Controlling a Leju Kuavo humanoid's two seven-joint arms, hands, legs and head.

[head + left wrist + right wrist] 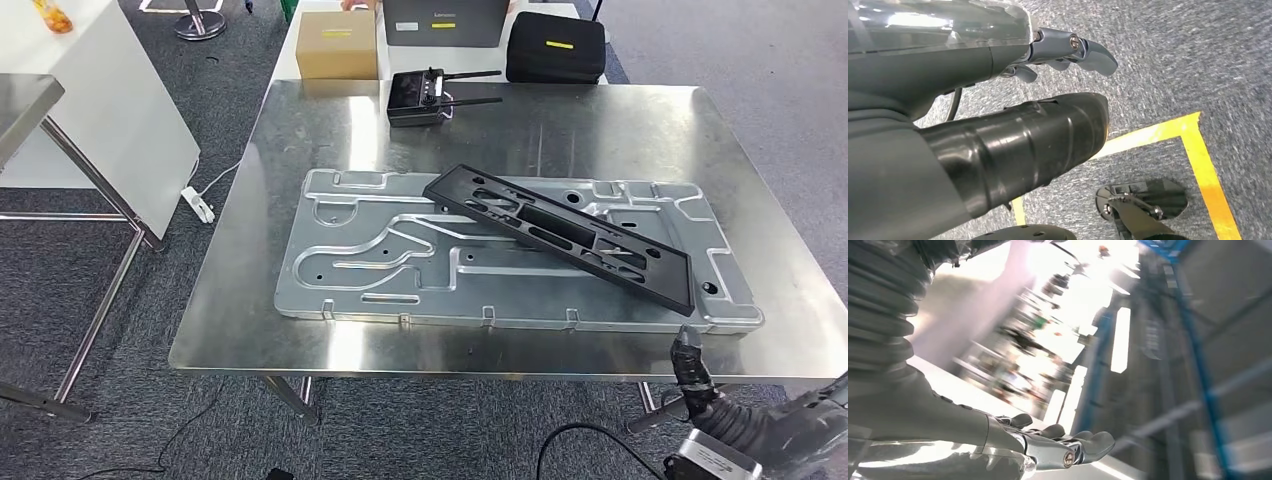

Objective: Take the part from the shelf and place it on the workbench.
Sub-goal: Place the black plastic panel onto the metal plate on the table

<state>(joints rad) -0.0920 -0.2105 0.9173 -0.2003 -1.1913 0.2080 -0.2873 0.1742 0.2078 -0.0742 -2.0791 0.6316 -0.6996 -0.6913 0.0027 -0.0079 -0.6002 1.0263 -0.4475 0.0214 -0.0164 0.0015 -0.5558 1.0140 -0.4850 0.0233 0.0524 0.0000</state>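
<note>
You can see the black part lying slanted on top of the metal plate, which rests on the counter. It looks stiff, light and full of openings, so I judge a long edge or one opening is the best place to hold it. The right robot hand is near the corner of the plate, empty, fingers apart. The left robot hand hangs over the floor, also empty and loose.

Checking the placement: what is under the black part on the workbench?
The black part lies diagonally across the stamped metal panel, which rests on the workbench. The panel's surface beneath it is bare.
</note>
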